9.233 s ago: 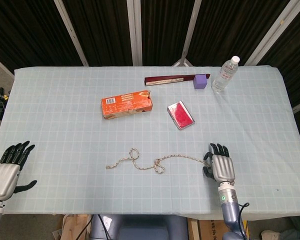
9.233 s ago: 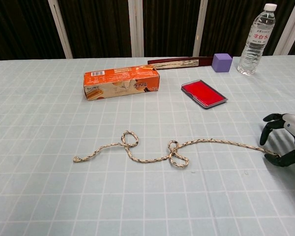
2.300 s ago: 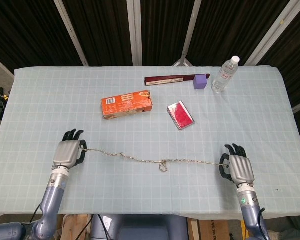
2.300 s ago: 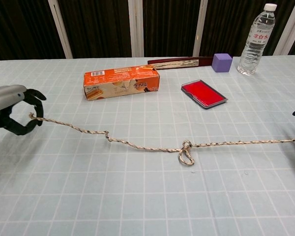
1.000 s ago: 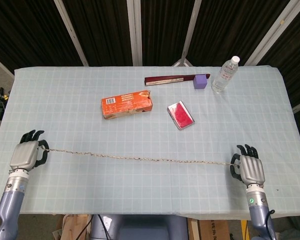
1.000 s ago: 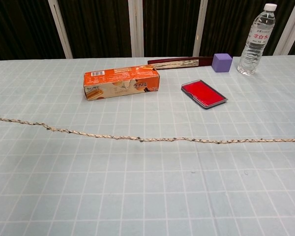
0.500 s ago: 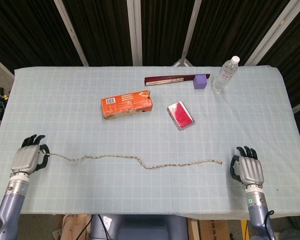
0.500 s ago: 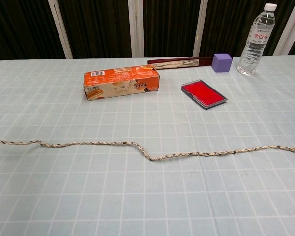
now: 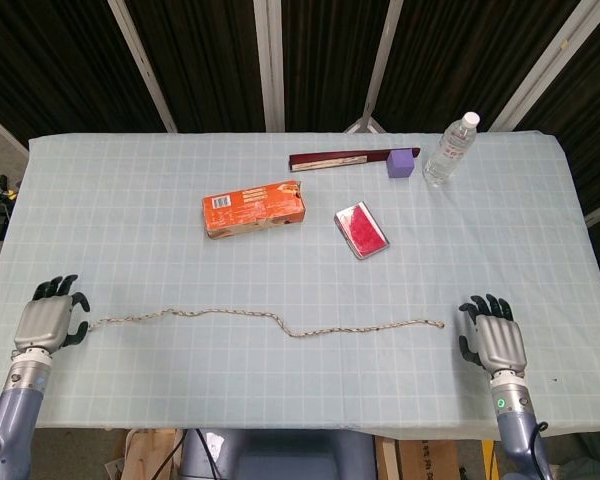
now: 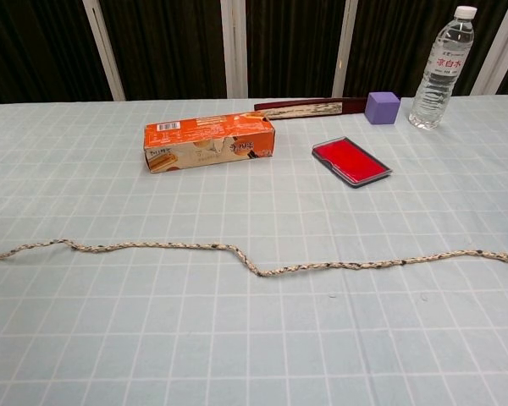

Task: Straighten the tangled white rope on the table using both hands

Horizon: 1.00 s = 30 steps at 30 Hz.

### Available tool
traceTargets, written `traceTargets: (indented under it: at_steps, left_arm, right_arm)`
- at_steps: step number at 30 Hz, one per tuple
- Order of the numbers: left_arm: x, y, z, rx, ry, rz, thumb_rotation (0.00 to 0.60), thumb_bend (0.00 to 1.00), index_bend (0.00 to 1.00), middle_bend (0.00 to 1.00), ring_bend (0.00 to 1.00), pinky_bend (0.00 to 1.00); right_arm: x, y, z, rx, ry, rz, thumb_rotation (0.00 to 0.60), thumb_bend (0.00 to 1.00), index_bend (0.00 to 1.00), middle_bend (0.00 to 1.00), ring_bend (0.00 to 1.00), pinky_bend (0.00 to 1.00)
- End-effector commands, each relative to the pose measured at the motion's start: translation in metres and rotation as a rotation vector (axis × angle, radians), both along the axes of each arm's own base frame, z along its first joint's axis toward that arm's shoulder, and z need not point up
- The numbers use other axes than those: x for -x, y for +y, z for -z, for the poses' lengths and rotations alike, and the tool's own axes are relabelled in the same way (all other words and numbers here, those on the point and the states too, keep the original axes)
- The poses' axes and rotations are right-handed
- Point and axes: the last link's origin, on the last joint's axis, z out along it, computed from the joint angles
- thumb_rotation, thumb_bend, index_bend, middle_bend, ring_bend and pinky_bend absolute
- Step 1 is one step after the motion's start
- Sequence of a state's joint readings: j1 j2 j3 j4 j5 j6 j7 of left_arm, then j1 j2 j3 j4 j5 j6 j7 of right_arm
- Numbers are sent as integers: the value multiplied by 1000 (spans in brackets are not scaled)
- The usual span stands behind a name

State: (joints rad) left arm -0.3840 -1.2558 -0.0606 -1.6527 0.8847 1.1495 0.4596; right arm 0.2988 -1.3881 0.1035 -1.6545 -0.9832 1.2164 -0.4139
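Note:
The white rope (image 9: 270, 319) lies loose across the near part of the table in a long, gently wavy line with no knot or loop showing. In the chest view the rope (image 10: 254, 267) runs from the left edge almost to the right edge. My left hand (image 9: 47, 322) rests at the table's near left, fingers spread, just clear of the rope's left end and holding nothing. My right hand (image 9: 495, 340) sits at the near right with fingers apart, a short gap from the rope's right end. Neither hand shows in the chest view.
Behind the rope lie an orange carton (image 9: 254, 208), a red flat case (image 9: 361, 229), a dark red long box (image 9: 338, 159), a purple cube (image 9: 401, 162) and a water bottle (image 9: 450, 149). The table's front edge (image 9: 280, 428) runs close to both hands.
My left hand has let go of the rope's left end and drawn back slightly to the left. The rope lies slack on the table. The right hand has barely moved.

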Motion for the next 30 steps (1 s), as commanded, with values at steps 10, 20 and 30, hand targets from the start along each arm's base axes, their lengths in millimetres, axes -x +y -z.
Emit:
traceTargets:
  at_steps: [10,20,30]
  left_arm:
    - [-2,2,-26,-79,-72,-12,600,166,164,0,0,0]
    - [-33,-43,-60,-185,-213,154,600,127,97,0,0,0]
    - [-27,-94,-70,-170,-140,291,600,111,87,0,0,0]
  right_arm:
    - [-11,2,-7,11,-45,-36,600,489,0,30,0,0]
    - [-33,23,-44,59,-69,-161,600,373,0,0,0,0]
    - [0,73,-99,156,45,-264,600,371,0,0,0,0]
